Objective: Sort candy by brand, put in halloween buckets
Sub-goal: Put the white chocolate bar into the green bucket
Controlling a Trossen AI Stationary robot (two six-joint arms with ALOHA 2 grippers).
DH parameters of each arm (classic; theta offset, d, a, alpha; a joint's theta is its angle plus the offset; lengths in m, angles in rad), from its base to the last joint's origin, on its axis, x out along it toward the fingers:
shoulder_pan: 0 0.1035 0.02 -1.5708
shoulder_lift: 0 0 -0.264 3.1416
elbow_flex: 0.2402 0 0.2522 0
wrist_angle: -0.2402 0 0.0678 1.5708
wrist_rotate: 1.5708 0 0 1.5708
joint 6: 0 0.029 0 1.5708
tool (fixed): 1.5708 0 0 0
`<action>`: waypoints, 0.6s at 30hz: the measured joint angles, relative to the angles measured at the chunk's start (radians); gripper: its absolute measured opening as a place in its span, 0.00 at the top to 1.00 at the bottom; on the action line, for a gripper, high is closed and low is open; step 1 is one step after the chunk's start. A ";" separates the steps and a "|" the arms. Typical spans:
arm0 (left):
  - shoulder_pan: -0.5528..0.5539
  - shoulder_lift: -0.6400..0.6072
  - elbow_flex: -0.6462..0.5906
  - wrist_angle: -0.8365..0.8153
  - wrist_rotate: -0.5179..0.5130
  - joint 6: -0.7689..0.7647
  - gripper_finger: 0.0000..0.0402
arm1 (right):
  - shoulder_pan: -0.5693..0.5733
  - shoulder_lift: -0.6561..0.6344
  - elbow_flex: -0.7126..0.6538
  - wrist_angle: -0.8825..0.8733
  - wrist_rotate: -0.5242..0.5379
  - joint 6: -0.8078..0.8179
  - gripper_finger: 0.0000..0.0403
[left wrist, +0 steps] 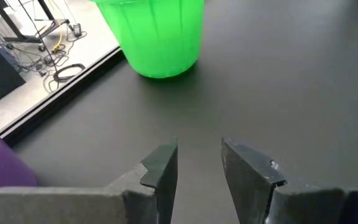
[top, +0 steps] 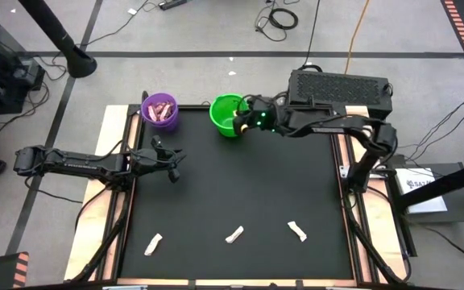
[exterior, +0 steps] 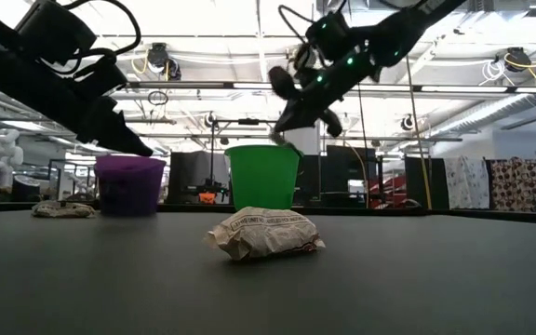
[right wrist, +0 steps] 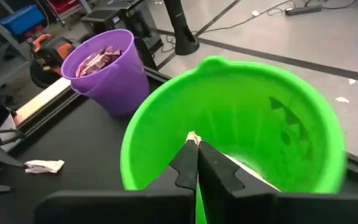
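The green bucket (top: pixel 228 115) and the purple bucket (top: pixel 161 111) stand on their bases near the table's far edge. The purple one (right wrist: pixel 104 68) holds pink-red candies. My right gripper (right wrist: pixel 197 152) hovers over the green bucket's (right wrist: pixel 229 118) opening, shut on a white-cream candy. In the low view it (exterior: pixel 284 133) sits just above the green rim (exterior: pixel 262 149). My left gripper (top: pixel 174 167) is open above bare mat at the left, in front of the purple bucket, its fingers (left wrist: pixel 199 168) empty. Three white-cream candies (top: pixel 153 244) (top: pixel 234 234) (top: pixel 297 231) lie flat near the table's near edge. My right gripper pinches a white-cream candy between its two fingers. The wrapper's end (right wrist: pixel 193 136) pokes out past the fingertips, and more cream wrapper (right wrist: pixel 244 171) shows beside one finger. The fingers slant down from the table's right. The candy is lifted clear, inside the green bucket's rim.
The nearest loose candy (exterior: pixel 263 233) lies crumpled mid-mat in the low view, another (exterior: pixel 61 209) to the left by the purple bucket (exterior: pixel 130 184). A black box (top: pixel 338 87) sits at the far right corner. Open mat lies between the buckets and the near candies.
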 joint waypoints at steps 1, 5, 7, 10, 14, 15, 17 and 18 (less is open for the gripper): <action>0.000 0.000 0.000 0.001 0.000 0.001 0.67 | 0.000 0.016 0.000 0.020 -0.002 0.000 0.99; 0.000 0.000 0.000 0.005 0.000 0.007 0.67 | -0.013 0.029 0.000 0.046 0.000 -0.039 0.97; 0.000 0.000 0.000 0.006 0.000 0.018 0.67 | -0.021 0.026 0.000 0.046 0.004 -0.078 0.94; 0.000 0.000 0.000 0.005 0.000 0.024 0.67 | -0.029 0.010 0.000 0.037 0.001 -0.090 0.90; 0.000 0.000 0.000 0.003 0.000 0.024 0.67 | -0.033 -0.006 0.037 -0.023 -0.017 -0.145 0.83; 0.000 0.000 0.000 0.000 0.000 0.024 0.67 | -0.033 -0.007 0.055 -0.052 -0.038 -0.156 0.81; 0.000 0.000 0.000 -0.002 0.000 0.023 0.67 | -0.029 -0.007 0.104 -0.134 -0.086 -0.159 0.77; 0.000 0.000 0.000 -0.002 0.000 0.023 0.67 | -0.025 -0.007 0.135 -0.179 -0.103 -0.158 0.76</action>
